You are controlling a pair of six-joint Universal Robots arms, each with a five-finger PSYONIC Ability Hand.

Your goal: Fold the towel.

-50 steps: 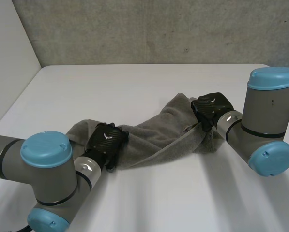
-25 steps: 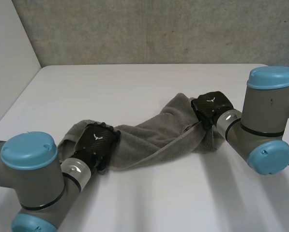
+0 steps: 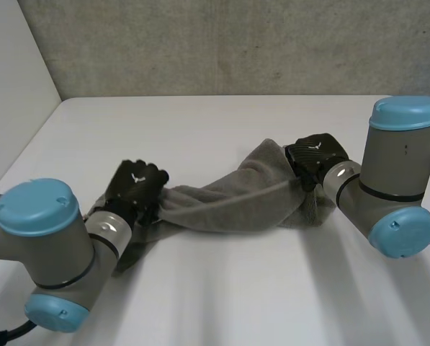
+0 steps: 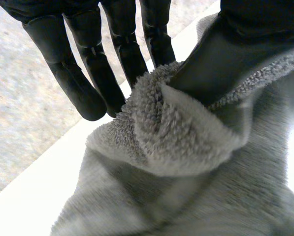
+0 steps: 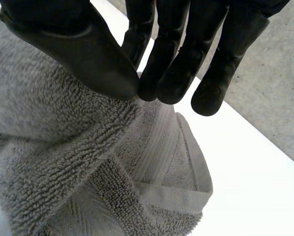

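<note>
Since the earlier frames the left hand (image 3: pixel 135 189) has travelled outward and a little away from the robot, taking its end of the towel (image 3: pixel 229 205) with it, so the cloth is now drawn out into a long, twisted band. The right hand (image 3: pixel 314 160) has stayed almost in its place. In the left wrist view the thumb presses a thick bunch of towel against the fingers (image 4: pixel 82 83), so this hand is pinching the cloth at its end. In the right wrist view the thumb and the fingertips (image 5: pixel 171 73) come together on a raised fold at the other end, also a pinch. Between the two hands the towel hangs low and rests on the white worktop (image 3: pixel 200 130); it lies in no container.

I judge the step in hand to be the stretching of the towel, before any real fold is made. The next move probably calls for both hands to lift together and shake or spread the cloth flat, because a rolled band cannot be folded cleanly.
</note>
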